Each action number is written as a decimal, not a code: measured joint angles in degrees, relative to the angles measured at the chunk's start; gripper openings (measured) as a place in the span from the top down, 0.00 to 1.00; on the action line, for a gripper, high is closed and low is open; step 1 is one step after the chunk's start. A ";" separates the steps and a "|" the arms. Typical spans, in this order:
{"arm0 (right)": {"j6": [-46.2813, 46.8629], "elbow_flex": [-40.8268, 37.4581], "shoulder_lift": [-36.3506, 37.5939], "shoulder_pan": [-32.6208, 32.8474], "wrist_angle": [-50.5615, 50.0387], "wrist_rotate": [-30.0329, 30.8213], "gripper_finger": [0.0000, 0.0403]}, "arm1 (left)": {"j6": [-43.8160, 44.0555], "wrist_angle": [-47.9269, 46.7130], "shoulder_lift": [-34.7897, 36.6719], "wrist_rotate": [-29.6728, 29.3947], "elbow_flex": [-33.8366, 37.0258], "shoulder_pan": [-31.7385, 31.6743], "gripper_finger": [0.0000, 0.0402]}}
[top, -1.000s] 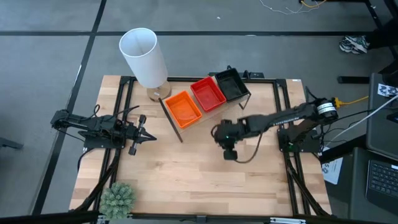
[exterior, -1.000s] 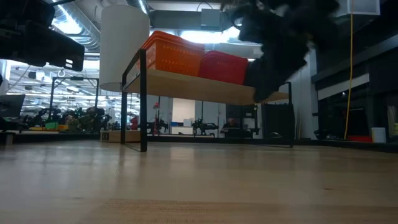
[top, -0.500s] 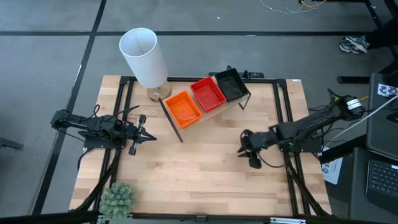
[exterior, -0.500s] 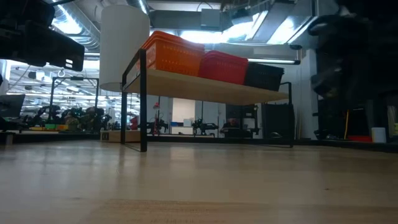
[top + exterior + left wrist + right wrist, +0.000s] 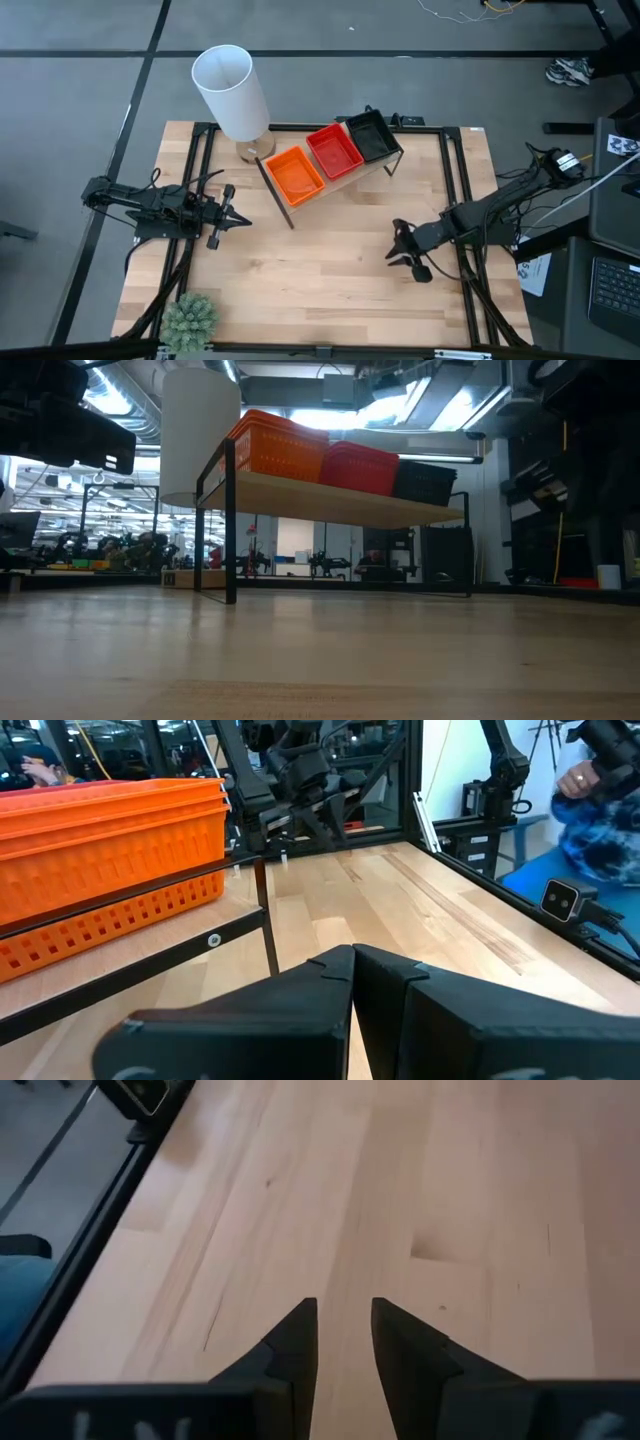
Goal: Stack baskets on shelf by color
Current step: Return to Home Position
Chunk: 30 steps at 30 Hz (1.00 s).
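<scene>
Right end effector [image 5: 400,250] hangs low over bare bench [image 5: 320,290], near the right edge, toward the front from the shelf [image 5: 320,500] and well apart from it. Fingers parted by a narrow gap, holding nothing; its wrist view shows only wood planks ahead. Left end effector [image 5: 240,221] is parked on the left side of the bench, fingers pressed together, empty, pointing toward the bench middle.

Rest, big to small:
- White cylinder [image 5: 232,90]: upright at the far-left part of the bench, just beside the shelf's orange end.
- Shelf: set diagonally at the far middle of the bench, wood board on black rod legs.
- On the board, three stacks in one row, side by side: orange baskets [image 5: 295,172] nearest the cylinder, red baskets [image 5: 333,150] in the middle, black baskets [image 5: 368,135] at the other end. Count per stack can't be read.
- Green plant [image 5: 190,318]: near-left corner, well apart from everything else.
- Left wrist view: a person's blue patterned sleeve [image 5: 590,810] beyond the bench edge.
</scene>
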State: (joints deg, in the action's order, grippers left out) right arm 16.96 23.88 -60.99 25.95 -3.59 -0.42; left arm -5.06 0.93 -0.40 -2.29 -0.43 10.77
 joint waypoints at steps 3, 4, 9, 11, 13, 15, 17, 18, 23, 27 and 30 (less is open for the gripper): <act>-1.21 0.00 0.00 0.20 -0.01 -0.12 0.76 | 0.00 -0.02 -0.01 0.00 0.00 0.01 1.00; -1.18 0.00 0.00 0.20 -0.01 -0.12 0.76 | 0.00 -0.01 -0.02 0.02 0.00 0.02 1.00; 0.78 0.00 -0.04 -0.60 -0.05 -0.13 0.76 | 0.00 -0.01 -0.02 0.02 0.00 0.02 1.00; 0.75 0.00 -0.07 -0.94 -0.03 -0.13 0.76 | -0.02 0.00 0.00 0.02 0.00 0.02 1.00; 0.70 0.00 -0.07 -1.51 -0.05 -0.14 0.76 | 0.00 0.00 -0.02 0.02 0.00 0.00 1.00; 0.76 0.00 -0.07 -1.83 -0.05 -0.14 0.76 | 0.00 -0.02 0.00 0.02 0.00 0.02 1.00; 0.71 0.00 -0.07 -1.85 -0.05 -0.14 0.76 | 0.00 0.00 -0.01 0.02 0.00 0.02 1.00; 0.70 0.00 -0.07 -1.85 -0.05 -0.14 0.76 | 0.00 -0.02 -0.02 0.02 0.00 0.02 1.00; 0.58 0.00 0.04 -1.85 -0.05 -0.16 0.76 | 0.00 -0.02 0.00 0.04 0.00 0.02 1.00; 0.58 0.00 0.46 -1.85 0.01 -0.16 0.76 | 0.00 -0.01 -0.01 0.02 0.00 0.02 1.00; 0.58 0.00 0.44 -1.85 -0.01 -0.16 0.76 | -0.01 -0.02 -0.01 0.02 0.00 0.01 1.00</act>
State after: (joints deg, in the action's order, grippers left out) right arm 17.54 23.88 -60.55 24.10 -3.59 -0.58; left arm -5.07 0.91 -0.41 -2.26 -0.43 10.77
